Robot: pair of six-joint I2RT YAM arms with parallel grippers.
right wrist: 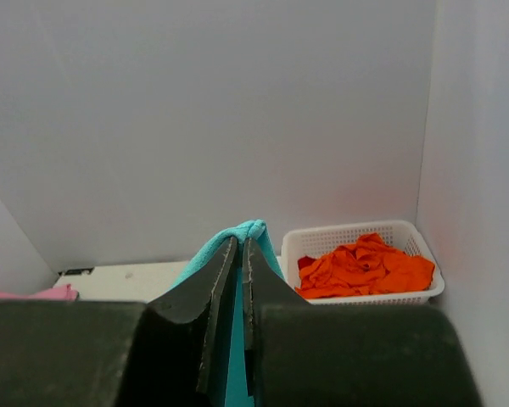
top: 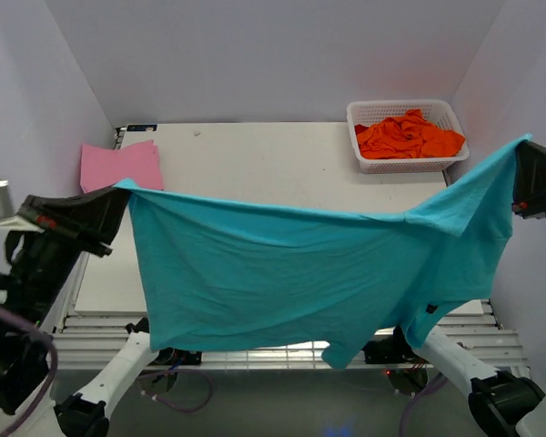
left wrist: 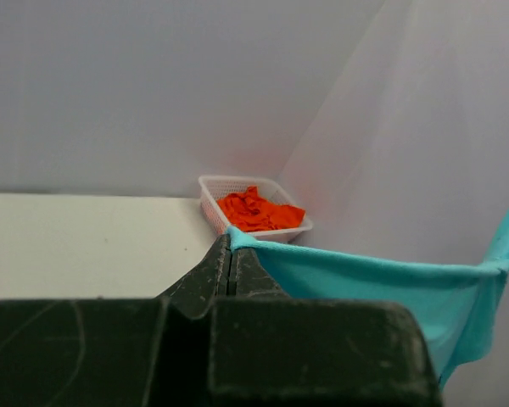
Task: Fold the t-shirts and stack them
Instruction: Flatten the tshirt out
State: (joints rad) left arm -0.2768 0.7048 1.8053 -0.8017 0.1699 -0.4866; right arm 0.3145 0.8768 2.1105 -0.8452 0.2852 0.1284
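A teal t-shirt (top: 291,282) hangs stretched in the air between both arms, above the near part of the table. My left gripper (top: 123,189) is shut on its left corner; in the left wrist view the teal cloth (left wrist: 365,280) runs off to the right from the shut left gripper (left wrist: 230,242). My right gripper (top: 520,150) is shut on the right corner, and teal cloth (right wrist: 253,231) sticks out over the right gripper (right wrist: 241,244) and fills the thin gap between its fingers. A folded pink t-shirt (top: 120,166) lies at the table's back left. An orange t-shirt (top: 408,137) lies crumpled in the basket.
A white lattice basket (top: 369,111) stands at the back right corner of the white table (top: 255,159). Walls close the space at the back and on both sides. The slatted near edge (top: 100,332) lies under the hanging shirt.
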